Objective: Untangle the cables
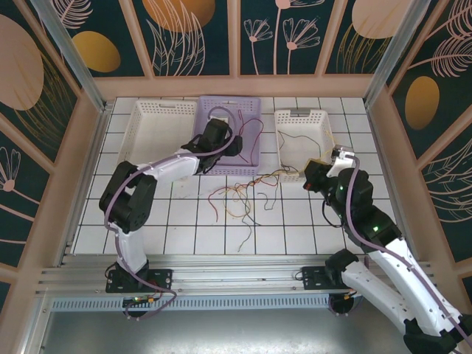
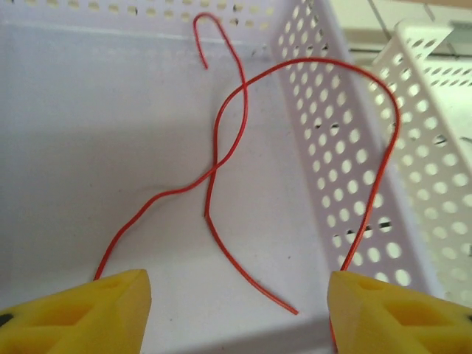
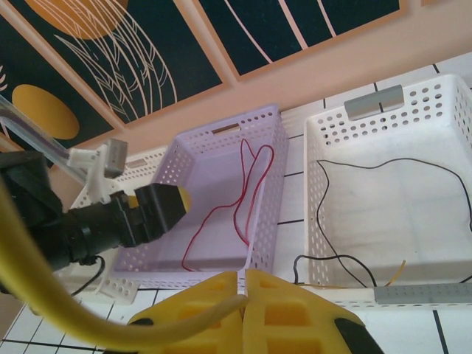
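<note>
A lilac perforated plastic basket [image 1: 236, 99] stands mid-table, and everything here is placed from it. Inside it lies a thin red cable [image 2: 214, 164], crossing over itself twice on the floor, with one loop draped over the basket's right wall. The left gripper [image 2: 237, 313] hangs over the basket's near end, its yellow fingers spread wide with nothing between them. Just right of the lilac basket, a white perforated basket [image 3: 383, 114] holds a thin black cable [image 3: 383, 164]. The right gripper [image 3: 243, 295], near and to the right of the lilac basket, is pinched tight on a thin yellow cable [image 3: 29, 273]. On the white tiled table [image 1: 192, 236] just in front of the lilac basket, a loose knot of cables [image 1: 240, 198] remains. The sorting looks partly done: red and black are laid away, and the heap remains to be teased apart.
</note>
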`<state>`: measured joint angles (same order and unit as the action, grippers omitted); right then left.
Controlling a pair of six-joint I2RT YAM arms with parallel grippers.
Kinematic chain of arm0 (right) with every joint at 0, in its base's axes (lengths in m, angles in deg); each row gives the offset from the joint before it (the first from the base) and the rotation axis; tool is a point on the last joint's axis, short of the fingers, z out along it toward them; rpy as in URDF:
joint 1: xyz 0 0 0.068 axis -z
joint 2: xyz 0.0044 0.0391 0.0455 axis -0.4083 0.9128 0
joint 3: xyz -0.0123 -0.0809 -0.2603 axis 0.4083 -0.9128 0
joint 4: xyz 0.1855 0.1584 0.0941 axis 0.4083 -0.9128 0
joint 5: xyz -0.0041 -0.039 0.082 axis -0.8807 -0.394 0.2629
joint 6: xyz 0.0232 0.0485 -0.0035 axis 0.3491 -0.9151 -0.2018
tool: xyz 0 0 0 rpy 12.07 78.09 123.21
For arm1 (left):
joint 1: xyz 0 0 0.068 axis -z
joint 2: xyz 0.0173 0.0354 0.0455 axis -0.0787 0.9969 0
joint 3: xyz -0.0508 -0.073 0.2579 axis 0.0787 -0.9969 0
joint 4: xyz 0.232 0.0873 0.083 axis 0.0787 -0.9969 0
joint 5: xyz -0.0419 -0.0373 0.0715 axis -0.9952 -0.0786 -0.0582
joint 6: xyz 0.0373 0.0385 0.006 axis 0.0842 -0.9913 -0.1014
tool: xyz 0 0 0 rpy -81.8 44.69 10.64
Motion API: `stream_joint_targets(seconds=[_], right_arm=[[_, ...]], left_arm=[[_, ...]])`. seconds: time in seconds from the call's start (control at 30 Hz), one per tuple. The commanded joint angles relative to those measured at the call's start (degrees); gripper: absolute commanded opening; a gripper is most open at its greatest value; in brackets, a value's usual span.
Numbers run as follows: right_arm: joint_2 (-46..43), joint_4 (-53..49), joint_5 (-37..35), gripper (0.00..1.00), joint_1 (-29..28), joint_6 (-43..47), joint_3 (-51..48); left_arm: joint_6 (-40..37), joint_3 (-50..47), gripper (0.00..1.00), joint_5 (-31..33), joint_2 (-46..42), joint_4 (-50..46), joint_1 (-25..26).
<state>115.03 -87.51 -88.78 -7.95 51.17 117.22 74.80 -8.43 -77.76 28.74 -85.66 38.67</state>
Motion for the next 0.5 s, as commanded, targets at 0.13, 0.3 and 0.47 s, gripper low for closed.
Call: stream_joint_targets(seconds=[0.13, 0.3, 0.47], right_arm=[[0.1, 1.3, 0.0, 0.00, -0.7, 0.7, 2.2], [0.4, 2.8, 1.7, 0.00, -0.6, 0.9, 1.9], [1.1, 4.3, 3.5, 0.00, -0.5, 0.6, 2.2]], left_arm=[[4.2, -5.2, 0.77, -7.4, -11.8, 0.3, -0.4], [9.4, -16.4, 0.95, -17.8, -22.8, 3.6, 0.6], [10.5, -27.8, 0.96, -15.8, -31.6, 1.8, 8.4]])
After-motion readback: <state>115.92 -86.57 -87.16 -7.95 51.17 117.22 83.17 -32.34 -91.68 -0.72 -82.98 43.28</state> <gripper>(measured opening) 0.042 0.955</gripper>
